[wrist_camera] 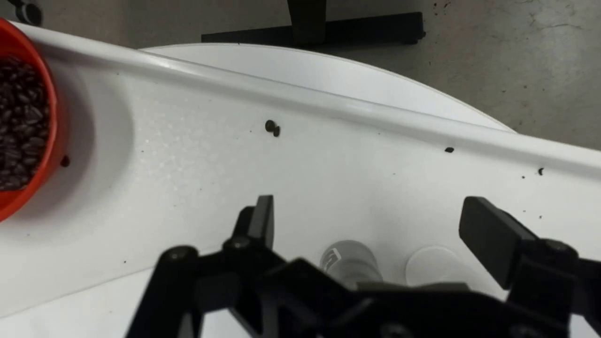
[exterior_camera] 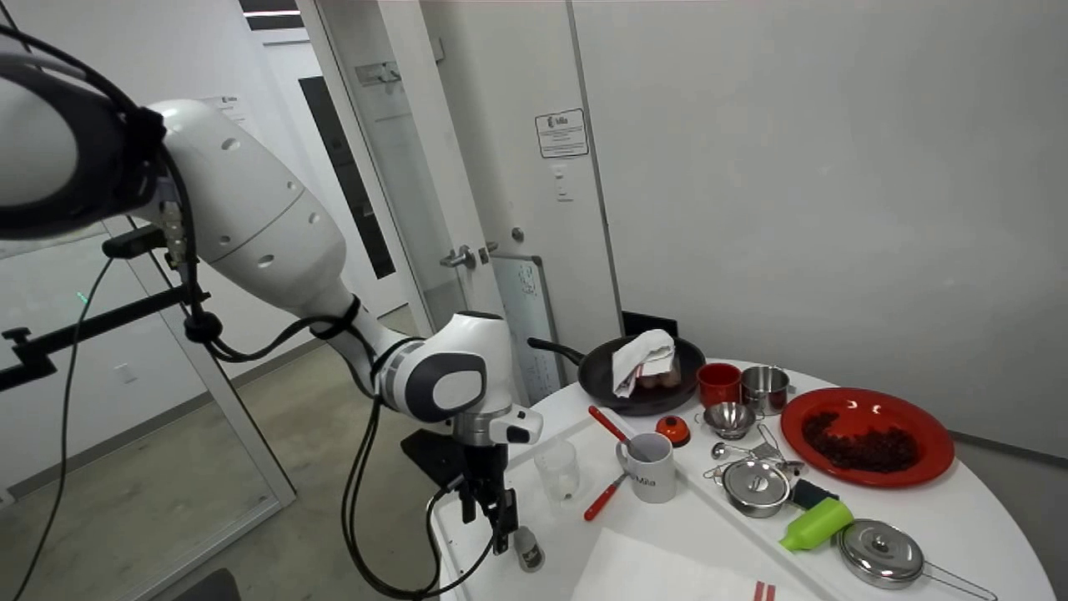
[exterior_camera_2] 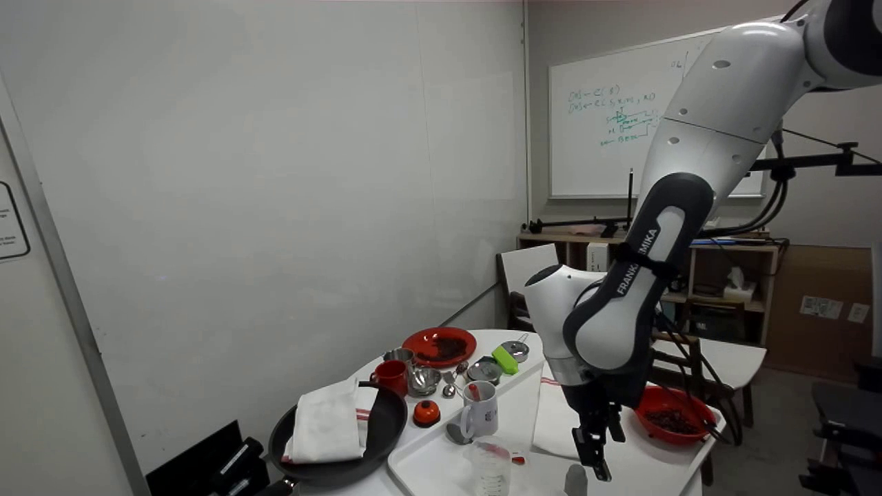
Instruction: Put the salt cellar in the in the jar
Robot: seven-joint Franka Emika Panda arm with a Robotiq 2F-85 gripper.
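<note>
The salt cellar (exterior_camera: 528, 551) was found standing upright on the white tray (wrist_camera: 328, 155). Its body was noted as small, slim and grey, rounded at the upper end, with a small label (wrist_camera: 331, 258) on its side. Its contents could not be made out.

The jar (exterior_camera: 557, 472) was recorded on the same tray, upright and apart from the salt cellar. Its wall was clear, and measuring marks (exterior_camera_2: 494, 482) were visible in an exterior view; whether anything lay inside could not be determined. Near it a white mug (exterior_camera: 655, 482) was seen with a red-handled utensil (exterior_camera: 607, 423) propped in it. Dark beans (wrist_camera: 21, 122) were contained in a red bowl (wrist_camera: 54, 117) on the tray, and a similar dark heap (exterior_camera: 868, 444) was borne by a red plate (exterior_camera: 936, 442). A folded white cloth (exterior_camera: 644, 359) was noted in a black pan (exterior_camera: 596, 380).

The gripper (wrist_camera: 368, 213) was positioned low over the tray, pointed down, with its fingers (wrist_camera: 493, 241) spread wide apart. In both exterior views they were seen just beside the salt cellar, which was ungripped; contact could not be confirmed.
</note>
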